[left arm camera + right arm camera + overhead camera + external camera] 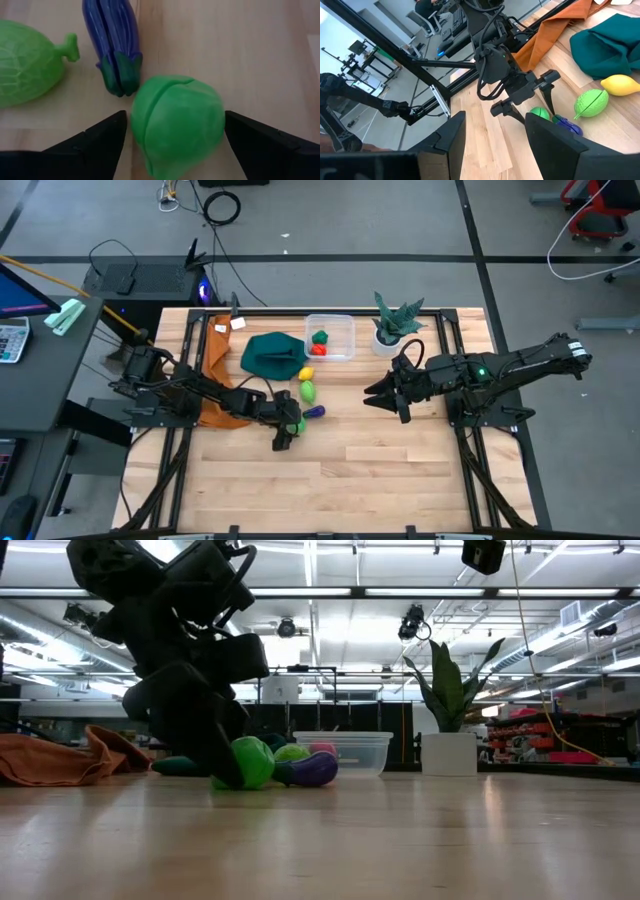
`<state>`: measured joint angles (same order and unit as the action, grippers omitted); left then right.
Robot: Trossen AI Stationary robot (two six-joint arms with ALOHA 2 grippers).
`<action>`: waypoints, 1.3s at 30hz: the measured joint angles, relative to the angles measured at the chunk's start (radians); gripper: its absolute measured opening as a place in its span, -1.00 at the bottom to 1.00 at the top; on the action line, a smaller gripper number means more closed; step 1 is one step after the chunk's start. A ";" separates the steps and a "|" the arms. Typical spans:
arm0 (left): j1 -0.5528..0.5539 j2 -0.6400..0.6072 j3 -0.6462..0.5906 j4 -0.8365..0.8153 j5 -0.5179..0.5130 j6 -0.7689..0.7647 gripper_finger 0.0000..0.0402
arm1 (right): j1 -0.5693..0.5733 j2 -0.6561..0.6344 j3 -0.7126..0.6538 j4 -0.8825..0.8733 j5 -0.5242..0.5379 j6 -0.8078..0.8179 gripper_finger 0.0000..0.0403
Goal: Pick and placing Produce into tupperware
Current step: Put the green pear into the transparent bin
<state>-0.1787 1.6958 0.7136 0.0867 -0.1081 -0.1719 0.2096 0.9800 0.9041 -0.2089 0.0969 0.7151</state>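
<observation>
Wooden table [380, 470], left claw [172, 132] spread astride green produce [177, 125], contact unclear, right claw [385, 398] released.

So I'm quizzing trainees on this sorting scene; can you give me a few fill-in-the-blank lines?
1. The left tool straddles the ____ green vegetable.
2. The red fruit lies inside the clear ____.
3. The purple eggplant lies on the ____.
4. The right tool holds ____.

Missing words: bright; container; table; nothing
</observation>
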 joint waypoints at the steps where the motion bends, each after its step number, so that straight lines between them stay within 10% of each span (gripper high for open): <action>1: 0.000 0.000 0.000 0.000 -0.001 0.000 0.62 | 0.000 0.000 0.000 0.000 0.000 0.000 -0.17; 15: 0.000 0.000 -0.001 0.015 -0.003 -0.063 0.14 | 0.000 0.000 0.000 0.000 0.000 0.003 -0.17; 39: 0.038 0.000 0.331 -0.055 -0.003 0.000 0.21 | 0.000 0.000 0.000 0.000 0.000 0.015 -0.17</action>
<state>-0.1410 1.6955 1.0449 0.0318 -0.1113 -0.1715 0.2096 0.9800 0.9039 -0.2089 0.0971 0.7303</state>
